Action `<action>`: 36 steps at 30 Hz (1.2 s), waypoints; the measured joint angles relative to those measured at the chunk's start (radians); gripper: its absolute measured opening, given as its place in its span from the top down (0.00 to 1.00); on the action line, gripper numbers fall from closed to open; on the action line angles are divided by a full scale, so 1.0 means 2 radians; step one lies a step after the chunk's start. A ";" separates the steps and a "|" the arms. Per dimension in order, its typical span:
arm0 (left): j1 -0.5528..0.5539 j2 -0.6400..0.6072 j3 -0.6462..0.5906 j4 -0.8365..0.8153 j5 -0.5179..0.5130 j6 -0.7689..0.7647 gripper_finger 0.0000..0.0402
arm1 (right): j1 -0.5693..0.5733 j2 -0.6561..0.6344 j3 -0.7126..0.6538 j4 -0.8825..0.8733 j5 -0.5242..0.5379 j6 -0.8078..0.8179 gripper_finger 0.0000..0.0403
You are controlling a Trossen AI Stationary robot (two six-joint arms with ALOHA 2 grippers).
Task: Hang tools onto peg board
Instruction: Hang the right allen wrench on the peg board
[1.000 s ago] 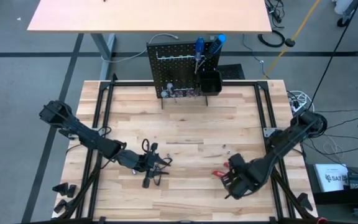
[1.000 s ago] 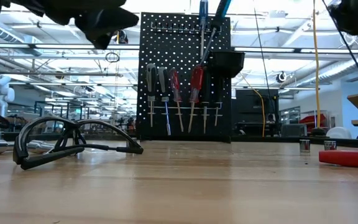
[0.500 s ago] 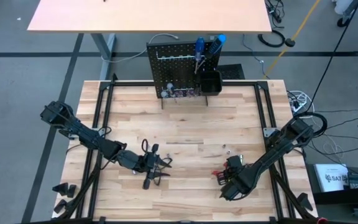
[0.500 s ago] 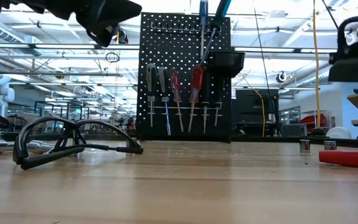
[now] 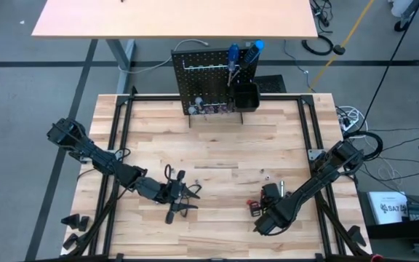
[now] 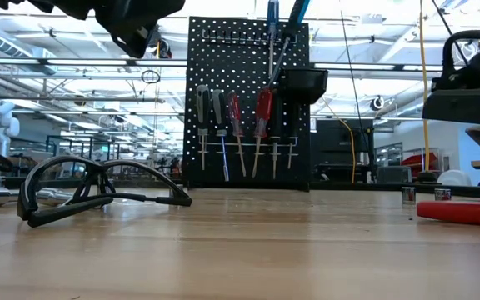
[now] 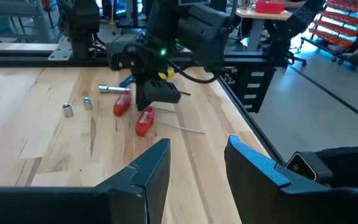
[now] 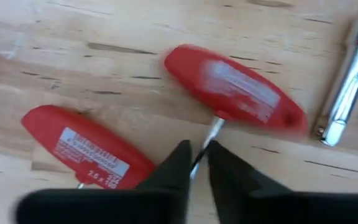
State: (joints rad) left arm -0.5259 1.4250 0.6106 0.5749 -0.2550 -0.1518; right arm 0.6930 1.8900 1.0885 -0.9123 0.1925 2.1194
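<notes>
We see the right gripper (image 8: 196,163) low over the near right part of the butcher-block table (image 5: 217,145), its two dark tapered fingers (image 8: 173,165) drawn almost together around the thin metal shaft of a red T-handle tool (image 8: 235,90). The shaft sits in the narrow slit between the fingertips, so the grip is closed on it, or nearly so. That handle is smooth red plastic, oval, with a pale printed label. A second red T-handle (image 8: 79,148), also labelled, lies flat just beside it on the wood. A polished silver socket bar (image 8: 350,74) rests near the first handle, cylindrical and shiny.

The left gripper (image 7: 194,165) hovers above the near left part of the table, its flat, angular black fingers (image 7: 151,168) parted with clear space between them and nothing held. In the low view a pair of black safety glasses lies on the tabletop below it. Two small silver bits (image 7: 76,107) stand on the planks farther off.

The peg board (image 5: 208,84) stands upright at the far edge, black perforated metal, with screwdrivers (image 6: 240,129) hanging in a row and a small black bin (image 6: 305,83) fixed to it.
</notes>
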 joint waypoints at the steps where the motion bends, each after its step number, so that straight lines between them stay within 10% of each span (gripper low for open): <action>1: 0.000 0.000 0.000 0.002 0.000 0.000 0.62 | 0.001 0.000 0.000 0.001 0.001 -0.006 0.94; 11: 0.006 -0.047 0.000 -0.024 -0.004 0.053 0.62 | 0.002 -0.027 0.034 -0.070 0.047 -0.019 1.00; 25: 0.165 -0.239 -0.080 -0.060 0.106 0.109 0.62 | -0.004 -0.057 0.144 -0.083 0.433 -0.089 1.00; 36: 0.187 -0.315 -0.137 -0.055 0.128 0.027 0.62 | -0.134 -0.063 0.144 -0.021 0.548 -0.294 1.00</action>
State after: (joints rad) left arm -0.1520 0.7956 0.3359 0.4648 0.0002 -0.0982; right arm 0.4256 1.7648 1.3772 -0.9549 1.2881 1.5310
